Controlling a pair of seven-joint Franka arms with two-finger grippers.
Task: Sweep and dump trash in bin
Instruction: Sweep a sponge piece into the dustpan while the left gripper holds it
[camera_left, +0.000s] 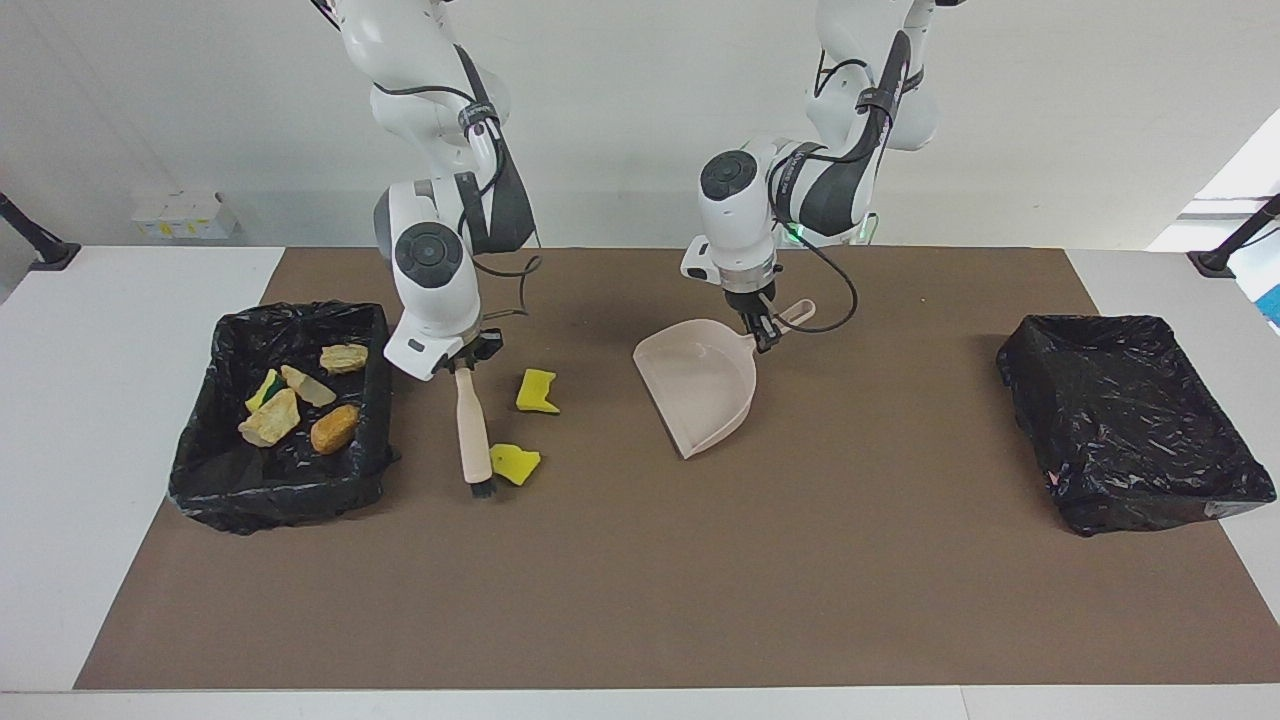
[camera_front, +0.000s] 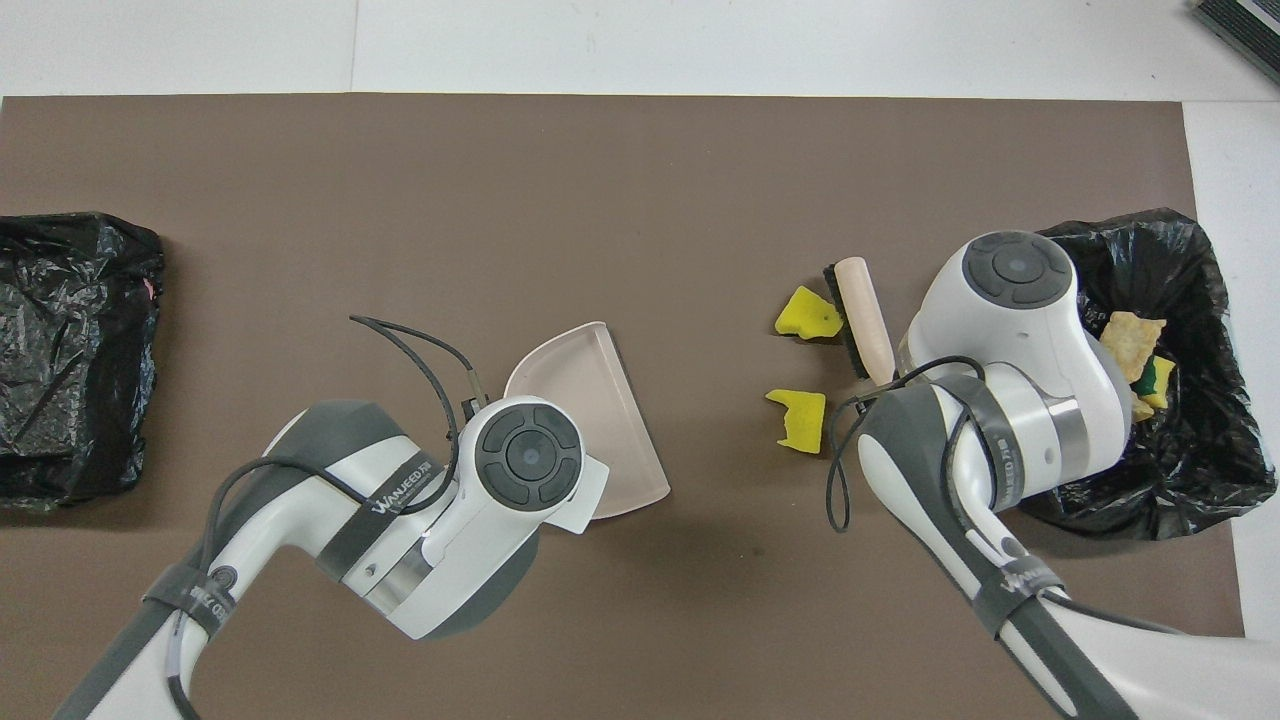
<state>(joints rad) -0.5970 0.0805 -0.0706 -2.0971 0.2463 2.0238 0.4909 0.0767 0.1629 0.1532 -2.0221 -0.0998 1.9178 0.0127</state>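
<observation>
Facing view: right gripper (camera_left: 462, 358) clenched on brush (camera_left: 471, 430), bristles touching a yellow sponge piece (camera_left: 515, 463); left gripper (camera_left: 765, 333) grasping dustpan (camera_left: 700, 390) handle.

The grey band (camera_front: 400, 497) on the left arm reads "WANJEED" with small unreadable characters after it.

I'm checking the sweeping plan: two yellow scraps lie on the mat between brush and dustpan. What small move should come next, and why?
Probably the right gripper should drag the brush toward the dustpan. Its bristles sit beside the farther yellow scrap, the other scrap lies nearer the robots, and the left gripper holds the pan's handle with the pan still empty.
</observation>
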